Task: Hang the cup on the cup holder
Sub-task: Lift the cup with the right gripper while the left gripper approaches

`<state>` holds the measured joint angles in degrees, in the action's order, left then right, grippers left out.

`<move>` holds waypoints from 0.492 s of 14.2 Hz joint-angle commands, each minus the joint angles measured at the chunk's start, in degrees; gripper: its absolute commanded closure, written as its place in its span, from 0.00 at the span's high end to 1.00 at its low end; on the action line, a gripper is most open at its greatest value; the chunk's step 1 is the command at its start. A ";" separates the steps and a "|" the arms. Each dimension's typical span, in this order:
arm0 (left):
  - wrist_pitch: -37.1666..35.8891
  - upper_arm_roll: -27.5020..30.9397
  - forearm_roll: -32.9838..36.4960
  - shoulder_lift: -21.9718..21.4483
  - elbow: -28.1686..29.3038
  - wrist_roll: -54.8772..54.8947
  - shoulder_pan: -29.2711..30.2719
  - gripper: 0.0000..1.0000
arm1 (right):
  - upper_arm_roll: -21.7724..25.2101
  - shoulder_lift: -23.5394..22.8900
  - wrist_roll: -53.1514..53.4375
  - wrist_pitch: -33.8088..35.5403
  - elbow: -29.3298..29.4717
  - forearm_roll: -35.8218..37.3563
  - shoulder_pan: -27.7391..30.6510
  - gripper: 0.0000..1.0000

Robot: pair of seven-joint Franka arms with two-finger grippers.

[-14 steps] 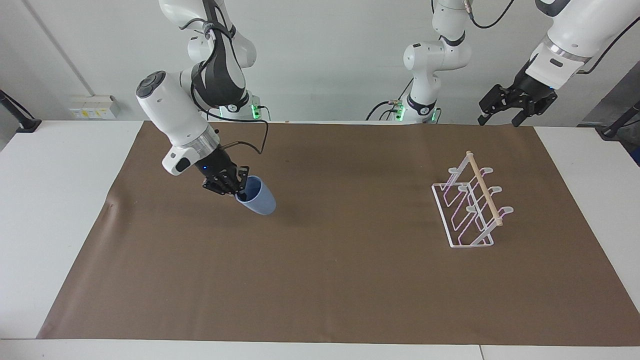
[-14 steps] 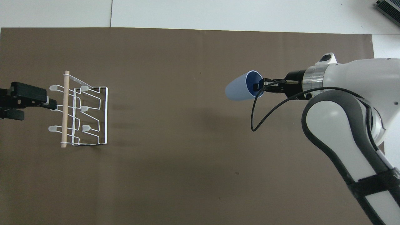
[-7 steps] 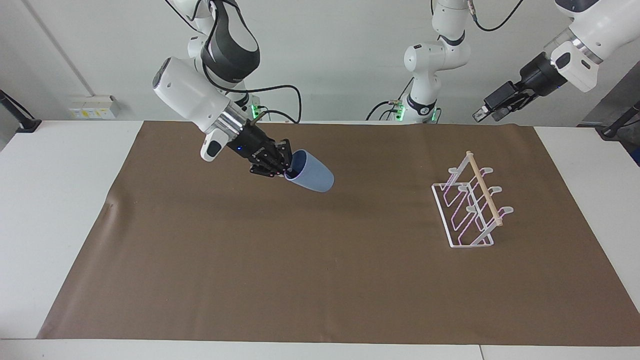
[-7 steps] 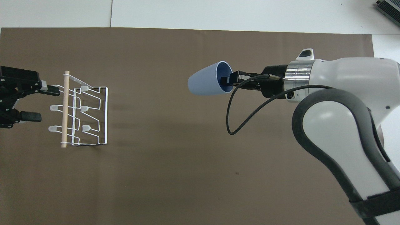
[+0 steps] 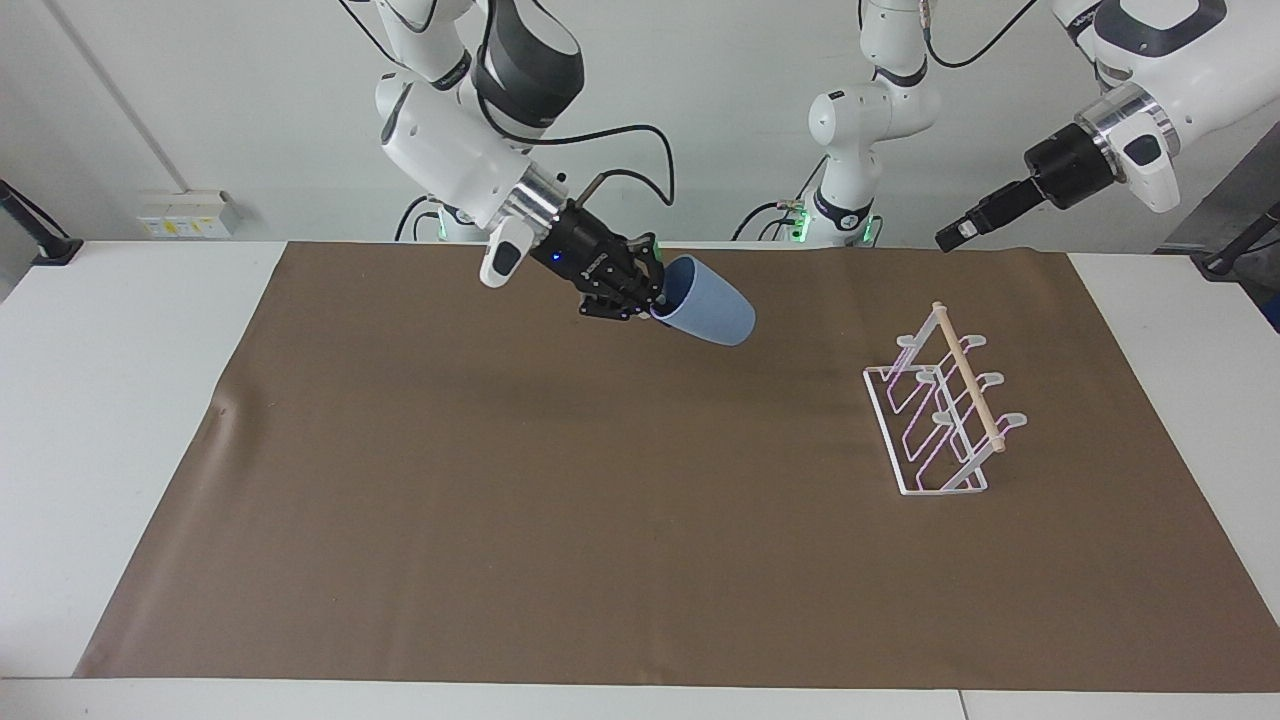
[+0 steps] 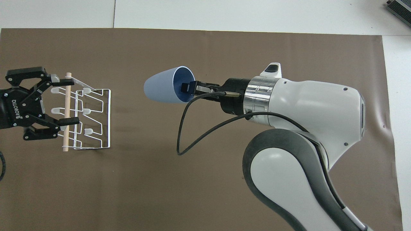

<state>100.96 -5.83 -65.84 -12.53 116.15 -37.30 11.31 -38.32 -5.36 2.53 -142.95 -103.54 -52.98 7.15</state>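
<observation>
- The right pincer point(image 5: 655, 300) pinches the rim of the blue cup point(image 5: 708, 313), up in the air over the brown mat point(image 5: 560, 520).
- The cup lies on its side.
- The left pincer point(image 6: 62, 101) is spread wide, up over the cup holder point(image 5: 940, 410).
- The cup holder stands on the mat, well apart from the cup.

cup holder point(image 5: 938, 405) on mat point(image 5: 600, 560) toward left arm's end, cup point(image 5: 705, 312) over mat's middle
</observation>
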 commanded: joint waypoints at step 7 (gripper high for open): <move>9.25 -0.50 -19.75 -1.80 11.11 -5.15 -4.36 1.00 | -8.43 -2.11 8.62 -9.45 1.76 -1.95 1.29 0.00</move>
<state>106.91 -6.48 -82.89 -12.59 125.21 -40.94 9.67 -44.44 -6.48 9.78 -151.79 -103.27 -53.13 7.18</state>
